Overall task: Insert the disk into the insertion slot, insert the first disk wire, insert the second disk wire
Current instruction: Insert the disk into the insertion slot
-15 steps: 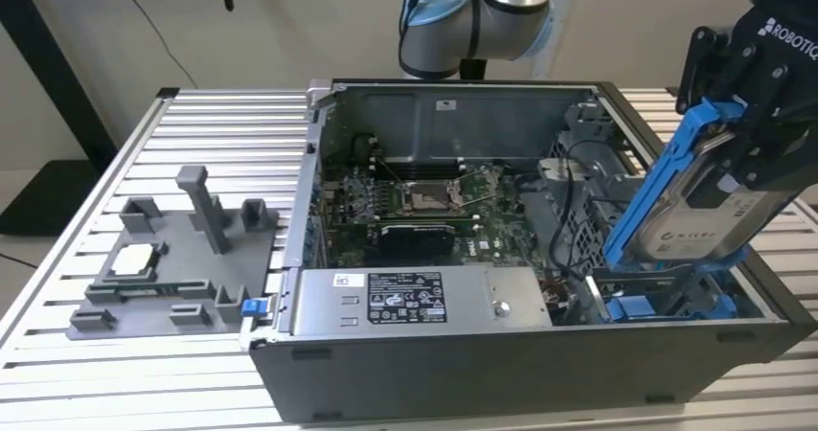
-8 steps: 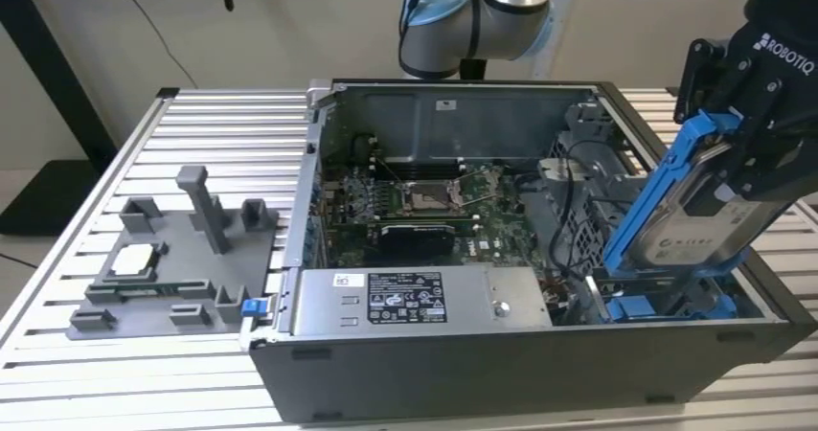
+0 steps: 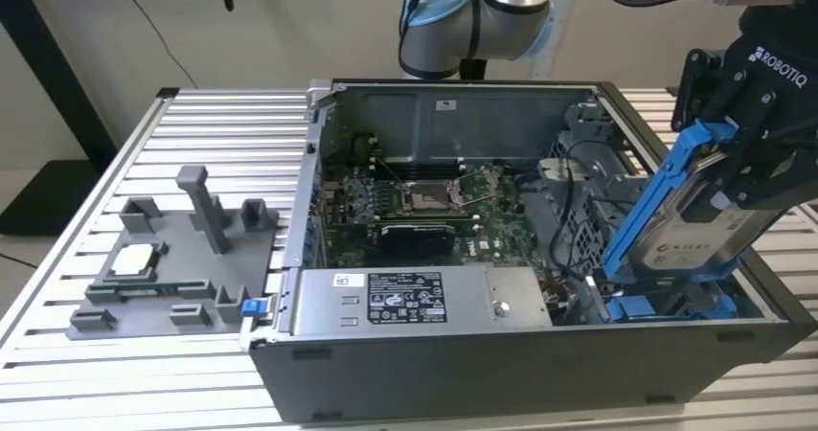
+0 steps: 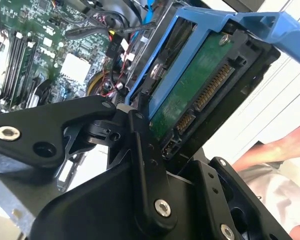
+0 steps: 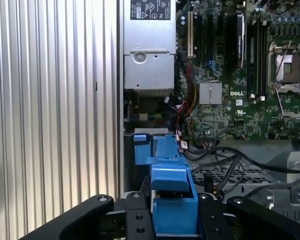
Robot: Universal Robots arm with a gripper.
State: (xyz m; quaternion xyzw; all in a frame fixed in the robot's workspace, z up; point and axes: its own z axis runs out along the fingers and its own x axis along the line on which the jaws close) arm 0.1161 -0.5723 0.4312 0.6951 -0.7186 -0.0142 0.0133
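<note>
Blue plastic over grey metal: the disk [image 3: 696, 244] sits clipped in its carrier [image 4: 217, 22], pinched across its thickness by the gripper [image 3: 752, 168], black fingers pressing on the two broad faces, toward the upper end. It hangs steeply tilted over the corner of the open case [image 3: 511, 374] at the exterior view's right. Its lower end is down among the blue rails of the insertion slot [image 3: 646, 307]; its upper end is well above the case rim. Not lying flat in the bay, as far as I can judge.

Handling, by judgement: a stiff, dense slab, heavy for its bulk, with no give in the body. The carrier is thin plastic and would likely flex if squeezed at its free ends. The second wrist view shows the underside — bare green circuit board [image 4: 187, 100] and a row of gold connector pins [image 4: 212, 87], both fragile, so keep pads off them. The best hold is on the side rails, not the broad faces as here. Smooth plastic could slip at this tilt with most of the weight hanging below the grip. Knocks are the main hazard. Loose cables [image 5: 225, 156] lie close beside the bay.
</note>
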